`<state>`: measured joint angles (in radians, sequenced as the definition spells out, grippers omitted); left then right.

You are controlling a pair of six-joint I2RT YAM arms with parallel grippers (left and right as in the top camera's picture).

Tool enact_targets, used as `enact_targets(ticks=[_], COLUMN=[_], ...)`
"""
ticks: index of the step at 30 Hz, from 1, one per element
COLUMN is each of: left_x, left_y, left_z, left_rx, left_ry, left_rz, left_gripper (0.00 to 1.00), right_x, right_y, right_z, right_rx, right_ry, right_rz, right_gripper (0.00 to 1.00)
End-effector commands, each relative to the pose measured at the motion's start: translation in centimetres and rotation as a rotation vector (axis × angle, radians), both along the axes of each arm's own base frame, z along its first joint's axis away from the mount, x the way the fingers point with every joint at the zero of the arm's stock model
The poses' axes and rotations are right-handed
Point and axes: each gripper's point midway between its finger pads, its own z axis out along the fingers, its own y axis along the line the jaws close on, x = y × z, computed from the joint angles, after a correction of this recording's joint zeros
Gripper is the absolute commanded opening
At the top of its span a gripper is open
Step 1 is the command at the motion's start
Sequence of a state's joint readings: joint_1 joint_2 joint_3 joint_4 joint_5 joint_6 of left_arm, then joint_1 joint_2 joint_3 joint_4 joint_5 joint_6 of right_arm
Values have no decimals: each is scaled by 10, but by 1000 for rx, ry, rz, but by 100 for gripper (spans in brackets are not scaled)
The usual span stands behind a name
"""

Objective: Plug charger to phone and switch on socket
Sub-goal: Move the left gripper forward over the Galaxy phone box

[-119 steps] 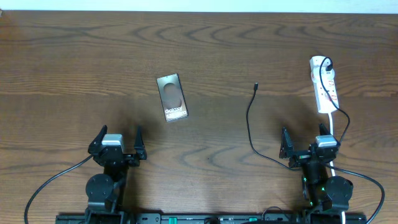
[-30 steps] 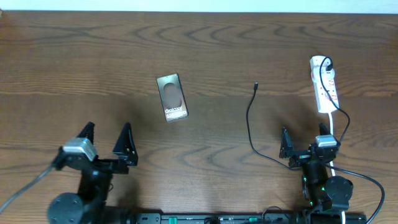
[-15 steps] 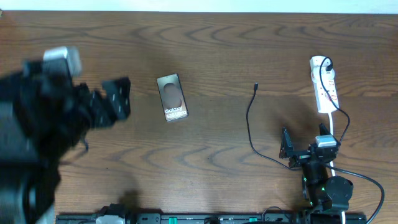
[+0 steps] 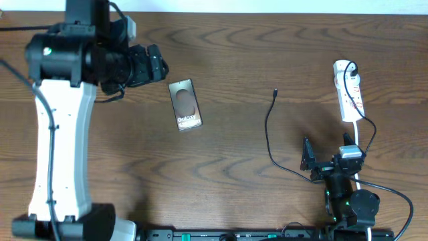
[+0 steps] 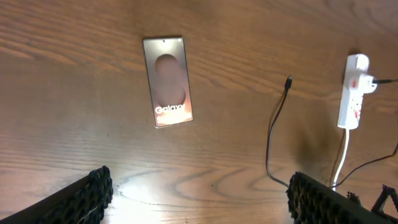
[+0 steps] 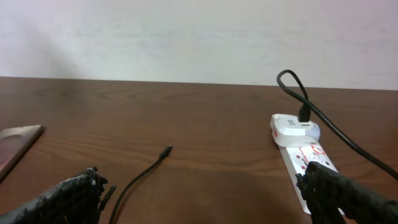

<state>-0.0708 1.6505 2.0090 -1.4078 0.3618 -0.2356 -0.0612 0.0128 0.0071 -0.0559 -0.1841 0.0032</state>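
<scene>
Overhead first: the phone lies flat left of centre, white "Galaxy" lettering legible near its lower end under an oval mark. Its long axis runs almost top to bottom of the frame, the upper end leaning slightly left. The left gripper hovers at the upper left, just beside the phone's upper corner, partly masked by its own arm, so its spread is hard to judge from above. The charger lies right of centre, its tip pointing toward the top edge, the cable curving down to the lower right. The socket lies lengthwise at the far right, a black plug in its upper end; its red markings are too small to read. The right gripper sits at the lower right, jaws wide and empty.

From the left wrist, "Galaxy" reads clearly on the phone at upper left. The left gripper is spread wide, nothing between its fingers, which are cut off by the bottom edge. The charger and the socket lie to the right.

From the right wrist, only a corner of the phone shows at the left edge. The charger points up and right; the socket lies at the right, its print blurred. The right gripper stands wide, holding nothing.
</scene>
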Motion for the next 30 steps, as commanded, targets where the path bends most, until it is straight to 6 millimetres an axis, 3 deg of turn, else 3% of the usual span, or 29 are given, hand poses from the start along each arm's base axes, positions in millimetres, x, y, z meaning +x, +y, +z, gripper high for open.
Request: enact_targets(ticks=[1, 2, 3, 5, 6, 9, 17, 23, 30], left_x=[10, 11, 12, 14, 15, 14, 10, 8, 7], left_y=[-3, -3, -3, -4, -4, -3, -3, 14, 9], left_z=[-13, -16, -21, -27, -31, -37, -57, -86, -115], left_rx=[-11, -10, -9, -8, -7, -5, 2, 68, 124], left_ry=[40, 52, 66, 87, 98, 124, 191, 285, 312], left_rz=[-17, -17, -17, -17, -17, -17, -14, 157, 183], left_gripper=[91, 91, 78, 49, 29, 13, 8, 8, 8], right_x=[0, 0, 0, 0, 0, 0, 0, 0, 0], right_y=[1, 1, 1, 1, 1, 1, 1, 1, 1], right_z=[-1, -1, -1, -1, -1, -1, -1, -1, -1], right_rx=[3, 2, 2, 3, 2, 3, 2, 3, 3], right_ry=[2, 2, 2, 2, 2, 2, 2, 2, 2], right_rz=[6, 6, 6, 6, 6, 6, 6, 6, 6], right_gripper=[99, 99, 99, 99, 99, 99, 99, 99, 99])
